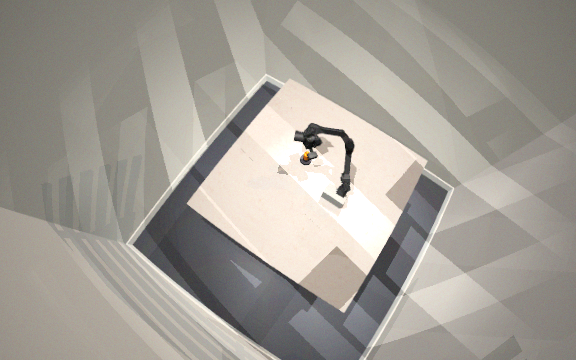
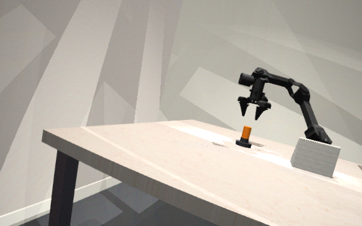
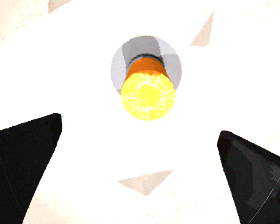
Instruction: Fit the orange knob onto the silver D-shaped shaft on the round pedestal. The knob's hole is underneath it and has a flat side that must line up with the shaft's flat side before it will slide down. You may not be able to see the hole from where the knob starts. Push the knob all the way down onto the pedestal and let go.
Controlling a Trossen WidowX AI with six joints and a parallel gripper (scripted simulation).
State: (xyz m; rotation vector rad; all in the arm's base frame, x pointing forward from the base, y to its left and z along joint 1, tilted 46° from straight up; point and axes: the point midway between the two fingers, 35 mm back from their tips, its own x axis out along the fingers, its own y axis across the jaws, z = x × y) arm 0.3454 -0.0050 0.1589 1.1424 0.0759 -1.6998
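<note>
You're over a pale tabletop (image 1: 268, 190) (image 2: 156, 150) in a grey-walled room, shadow-streaked! One orange knob (image 1: 306, 156) (image 2: 246, 132) (image 3: 147, 96) stands upright on one round pedestal (image 1: 305, 161) (image 2: 243, 144) (image 3: 174, 65), right of centre in the exterior view; your one claw (image 1: 312, 151) (image 2: 249, 118) (image 3: 143, 131) hangs above, released, two fingers spread.

Seeing a pale, wood-look table (image 1: 248, 185) (image 2: 137, 144) (image 3: 66, 205) with super bright light patches across the top, plus a dark leg (image 2: 63, 188) under one corner. Also spotting dark grey floor (image 1: 208, 260) (image 2: 96, 207) below, white skirting (image 1: 130, 244) (image 2: 88, 188) along the base of greyish-beige walls (image 1: 93, 50) (image 2: 131, 63), and loads of angular light and shadow shapes all over them, lol.
</note>
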